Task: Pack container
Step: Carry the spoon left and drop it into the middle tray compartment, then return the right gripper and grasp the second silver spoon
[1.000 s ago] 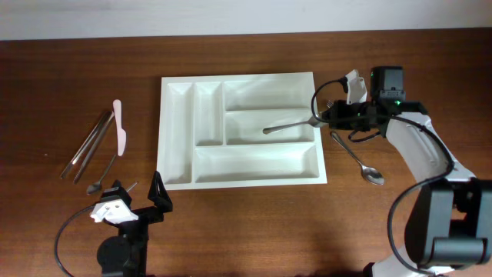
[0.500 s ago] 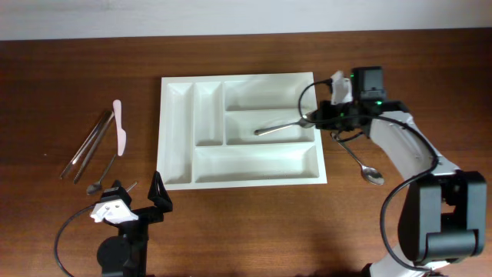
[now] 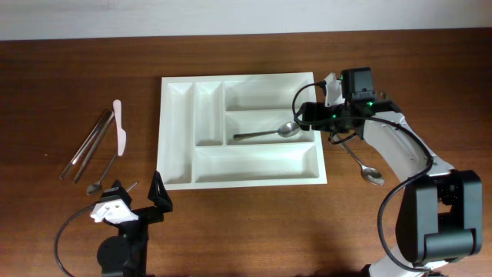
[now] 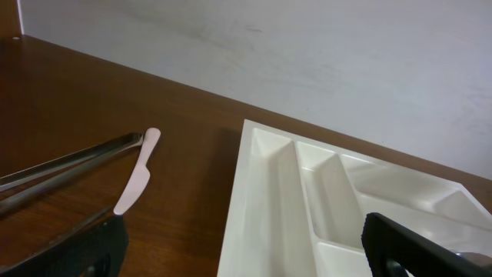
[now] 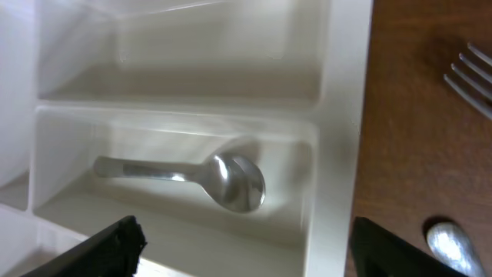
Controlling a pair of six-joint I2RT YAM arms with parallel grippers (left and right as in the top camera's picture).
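Container: the white container [image 3: 165,131] sat flat in the middle of the brown table [image 3: 430,69], open side up, so things could be dropped in from above.
Inside it: one spoon [image 3: 265,134] lay in the middle long slot, bowl toward the right end. It fit lengthwise there, and I think that is why this slot was picked. The other slots looked empty.
Right claw: my right claw [image 3: 306,117] hung over the right end of that slot, jaws wide, holding nothing. The spoon lay loose below it, touching neither finger.
Just outside, right: a fork [image 5: 473,73] and a second spoon [image 3: 357,160] lay on the wood near the tray's right wall, close to that arm. I guessed they were next.
Far left: a pink knife [image 3: 119,129], some long metal pieces [image 3: 88,148] and a small spoon [image 3: 104,175] lay well apart from the tray, on the left arm's side.
Left claw: my left claw [image 3: 137,196] waited near the tray's front left corner, jaws wide, empty.
How far: I judged the packing had only just begun.
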